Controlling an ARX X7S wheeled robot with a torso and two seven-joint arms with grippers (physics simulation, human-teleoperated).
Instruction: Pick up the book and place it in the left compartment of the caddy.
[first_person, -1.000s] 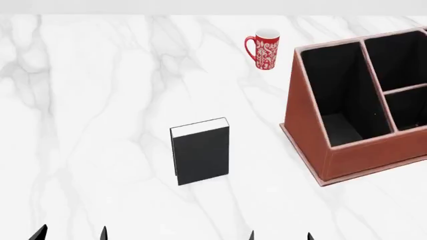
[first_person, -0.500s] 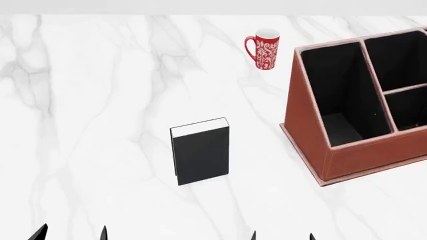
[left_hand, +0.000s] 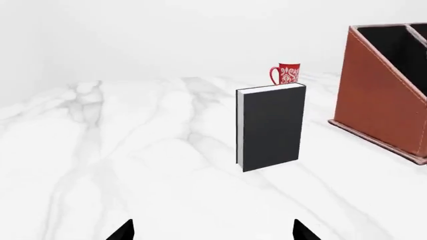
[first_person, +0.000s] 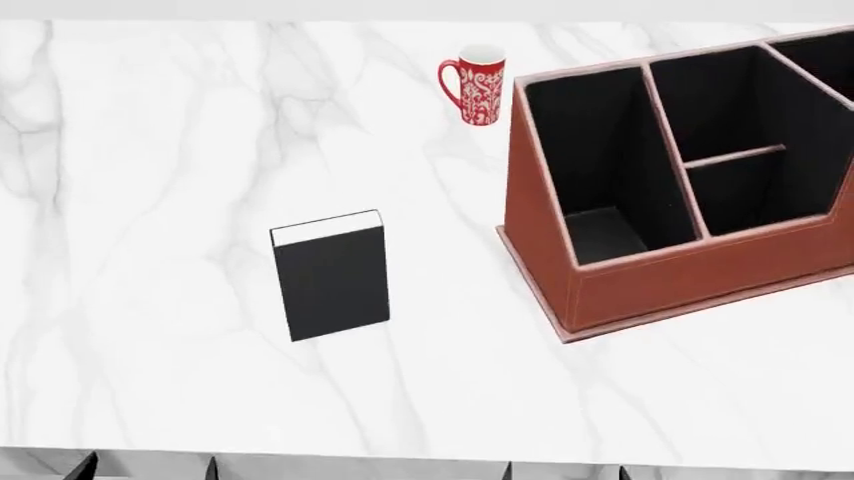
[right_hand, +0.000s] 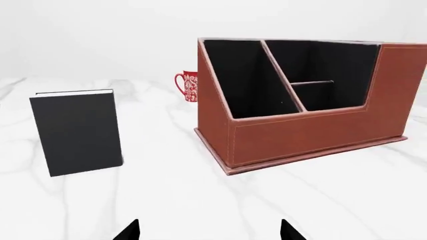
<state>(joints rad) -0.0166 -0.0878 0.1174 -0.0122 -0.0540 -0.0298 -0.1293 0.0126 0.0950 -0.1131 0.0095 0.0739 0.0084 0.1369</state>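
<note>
The book (first_person: 331, 277) stands upright on the white marbled surface (first_person: 147, 200), black cover plain, white page edges on top; no title or any lettering can be read on it. In the head view it sits near the centre, and the caddy (first_person: 641, 290) lies at about 3 o'clock from it, apart from it with bare marble between. The caddy's reddish-brown walls carry pale stitched edges and no brand mark. Its left compartment (first_person: 594, 170), the long black-lined slot nearest the book, holds nothing. A red mug (first_person: 474, 88) with a white scroll pattern, but no words, stands at about 1 o'clock from the book, just beside the caddy's far left corner.

The left fingers (left_hand: 212, 232) are spread apart low in the left wrist view, holding nothing, well short of the book. The right fingers (right_hand: 209, 231) are likewise apart and bare, pointing between book and caddy.
</note>
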